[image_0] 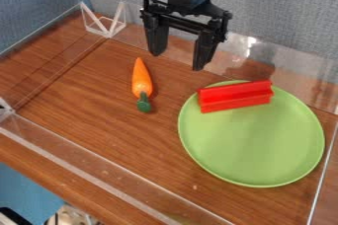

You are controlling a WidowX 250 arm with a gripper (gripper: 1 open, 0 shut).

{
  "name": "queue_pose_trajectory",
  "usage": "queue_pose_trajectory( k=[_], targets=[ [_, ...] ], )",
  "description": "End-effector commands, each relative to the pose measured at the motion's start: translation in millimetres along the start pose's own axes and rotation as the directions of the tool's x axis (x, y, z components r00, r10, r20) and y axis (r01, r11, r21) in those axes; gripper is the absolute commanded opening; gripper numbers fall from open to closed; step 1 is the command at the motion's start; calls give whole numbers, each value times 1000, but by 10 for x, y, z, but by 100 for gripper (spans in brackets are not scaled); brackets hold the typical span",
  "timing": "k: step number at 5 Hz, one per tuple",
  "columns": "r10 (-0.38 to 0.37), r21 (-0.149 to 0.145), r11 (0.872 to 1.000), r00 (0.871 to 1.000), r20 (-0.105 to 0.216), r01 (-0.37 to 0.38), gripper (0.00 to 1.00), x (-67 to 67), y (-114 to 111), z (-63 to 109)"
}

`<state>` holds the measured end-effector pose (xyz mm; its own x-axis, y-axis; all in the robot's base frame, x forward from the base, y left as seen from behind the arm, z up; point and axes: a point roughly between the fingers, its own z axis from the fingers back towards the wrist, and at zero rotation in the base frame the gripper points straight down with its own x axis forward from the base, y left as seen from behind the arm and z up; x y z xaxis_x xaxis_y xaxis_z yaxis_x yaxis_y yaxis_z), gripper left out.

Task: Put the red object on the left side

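Note:
The red object (236, 95) is a long bright red block with a stepped edge. It lies across the far rim of a light green plate (258, 145) at the right of the wooden table. My black gripper (180, 57) hangs above the table behind it and to its left. Its two fingers stand apart, open, with nothing between them. An orange carrot (141, 79) with a green tip lies on the wood left of the plate, just in front of the gripper.
A clear triangular bracket (102, 19) sits at the back left. Clear low walls (79, 160) edge the table front and sides. Bare wood (66, 91) spreads to the left of the carrot.

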<state>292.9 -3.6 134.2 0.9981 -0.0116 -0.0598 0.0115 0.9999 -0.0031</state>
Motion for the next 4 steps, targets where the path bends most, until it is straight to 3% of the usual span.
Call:
queue_pose_trajectory(
  k=[1,2,3,4],
  targets=[
    [-215,16,977,977,0,215,100,72,-171,-85],
    [-407,28,913,913,17,406,100,207,-473,-220],
    [-557,38,831,830,41,555,100,365,-819,-367],
    [-689,80,725,719,92,685,100,402,-828,-442]
  ],
)
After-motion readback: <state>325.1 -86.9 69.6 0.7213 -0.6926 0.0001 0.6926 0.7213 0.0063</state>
